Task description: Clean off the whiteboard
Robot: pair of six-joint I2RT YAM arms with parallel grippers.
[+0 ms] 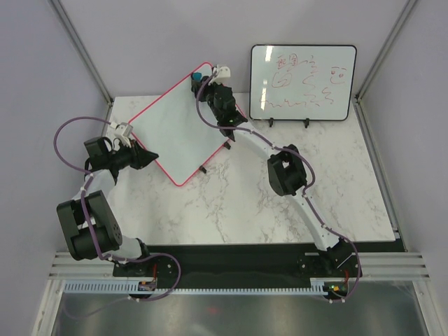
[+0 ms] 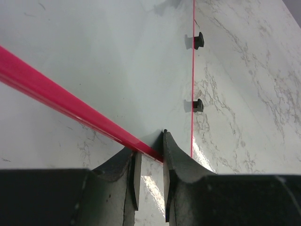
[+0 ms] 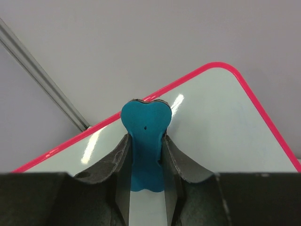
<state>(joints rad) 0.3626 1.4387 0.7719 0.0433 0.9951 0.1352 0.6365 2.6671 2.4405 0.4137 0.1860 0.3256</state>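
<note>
The whiteboard, pink-red framed with a clean surface, lies turned like a diamond on the marble table. My left gripper is at its left corner. In the left wrist view the gripper is shut on the red frame, with the board surface beyond. My right gripper is at the board's far corner, shut on a blue eraser. In the right wrist view the eraser rests on the board near its rounded top corner.
A black-framed whiteboard with red scribbles stands at the back right. Two small black feet stick out from the pink board's edge. Metal frame posts and grey walls close in the back and sides.
</note>
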